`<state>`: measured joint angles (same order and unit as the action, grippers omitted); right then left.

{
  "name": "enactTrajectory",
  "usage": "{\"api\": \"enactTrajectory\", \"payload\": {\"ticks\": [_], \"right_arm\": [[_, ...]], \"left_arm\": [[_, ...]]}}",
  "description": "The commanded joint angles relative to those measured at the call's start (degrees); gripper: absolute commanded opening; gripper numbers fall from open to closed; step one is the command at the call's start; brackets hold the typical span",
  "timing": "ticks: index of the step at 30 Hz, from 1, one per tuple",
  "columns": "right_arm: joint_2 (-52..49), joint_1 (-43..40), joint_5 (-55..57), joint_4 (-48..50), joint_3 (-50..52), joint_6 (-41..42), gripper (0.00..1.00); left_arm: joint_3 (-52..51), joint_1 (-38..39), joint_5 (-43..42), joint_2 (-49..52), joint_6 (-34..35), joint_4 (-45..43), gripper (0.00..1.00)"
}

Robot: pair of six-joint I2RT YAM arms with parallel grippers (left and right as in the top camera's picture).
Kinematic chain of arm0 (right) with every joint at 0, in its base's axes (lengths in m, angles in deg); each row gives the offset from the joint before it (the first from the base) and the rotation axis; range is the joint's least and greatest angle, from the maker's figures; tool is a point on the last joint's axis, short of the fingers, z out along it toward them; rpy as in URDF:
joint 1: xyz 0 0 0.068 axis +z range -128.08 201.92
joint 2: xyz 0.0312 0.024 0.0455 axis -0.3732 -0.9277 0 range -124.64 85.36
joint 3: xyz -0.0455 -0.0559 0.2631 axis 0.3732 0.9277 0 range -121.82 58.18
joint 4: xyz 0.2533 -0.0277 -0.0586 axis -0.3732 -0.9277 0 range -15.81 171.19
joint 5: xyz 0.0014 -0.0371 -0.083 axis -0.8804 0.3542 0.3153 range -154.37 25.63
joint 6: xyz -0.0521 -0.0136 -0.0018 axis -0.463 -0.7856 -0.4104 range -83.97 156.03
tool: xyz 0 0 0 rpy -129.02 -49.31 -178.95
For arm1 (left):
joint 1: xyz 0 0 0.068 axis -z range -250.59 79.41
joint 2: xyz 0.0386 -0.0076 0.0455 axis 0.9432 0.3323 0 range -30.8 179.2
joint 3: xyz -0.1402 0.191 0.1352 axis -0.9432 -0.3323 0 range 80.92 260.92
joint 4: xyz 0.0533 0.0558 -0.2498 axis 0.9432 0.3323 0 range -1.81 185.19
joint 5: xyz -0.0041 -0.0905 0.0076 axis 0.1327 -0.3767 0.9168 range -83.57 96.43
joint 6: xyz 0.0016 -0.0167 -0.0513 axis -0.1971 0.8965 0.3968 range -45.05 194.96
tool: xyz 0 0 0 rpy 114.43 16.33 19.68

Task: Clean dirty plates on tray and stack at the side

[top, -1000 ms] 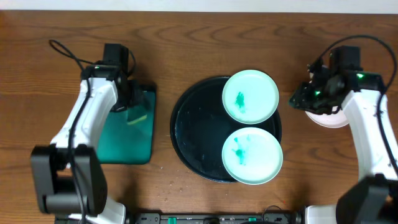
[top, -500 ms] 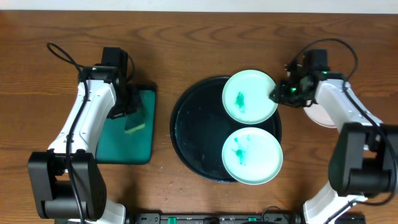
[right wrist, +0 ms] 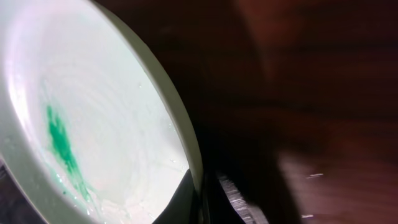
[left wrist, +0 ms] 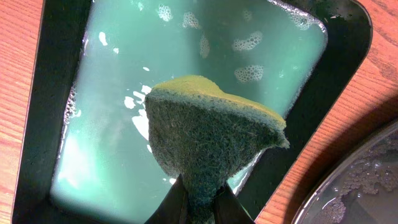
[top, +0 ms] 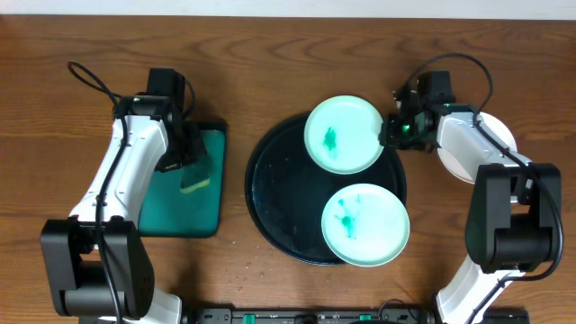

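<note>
Your right gripper sits right of centre in the overhead view, jaws clamped on the right rim of the upper mint plate, which overhangs the top edge of the black tray. The second mint plate lies at the tray's lower right; both carry teal smears. A white plate rests on the table at far right. At left, your left gripper pinches a sponge above the soapy green tray.

Overhead looks straight down; wrist views sit close, sharing its sponge and plate
</note>
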<state>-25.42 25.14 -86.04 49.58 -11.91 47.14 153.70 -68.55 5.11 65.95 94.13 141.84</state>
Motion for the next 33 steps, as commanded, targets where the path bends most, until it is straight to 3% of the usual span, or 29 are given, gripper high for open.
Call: {"api": "enactTrajectory", "payload": {"ticks": [1,12,22,29,33], "right_arm": [[-0.44,2.62,-6.71,-1.57,0.17,0.02,0.01],[-0.94,14.25,0.39,-1.88,0.20,7.82,0.01],[-7.37,15.23,-0.48,1.57,0.20,8.96,0.01],[-7.30,15.30,-2.21,2.36,0.17,8.79,0.01],[-6.97,15.23,-2.10,1.01,0.15,7.67,0.01]], "left_arm": [[-0.13,0.17,0.22,-0.11,-1.14,0.20,0.07],[-0.13,8.26,-5.16,-0.07,-1.92,-4.66,0.07],[-0.13,19.45,-6.45,2.27,6.25,-12.22,0.07],[-0.13,26.88,-8.35,9.22,12.87,-19.74,0.07],[-0.11,27.82,-8.35,11.93,14.64,-20.76,0.07]]}}
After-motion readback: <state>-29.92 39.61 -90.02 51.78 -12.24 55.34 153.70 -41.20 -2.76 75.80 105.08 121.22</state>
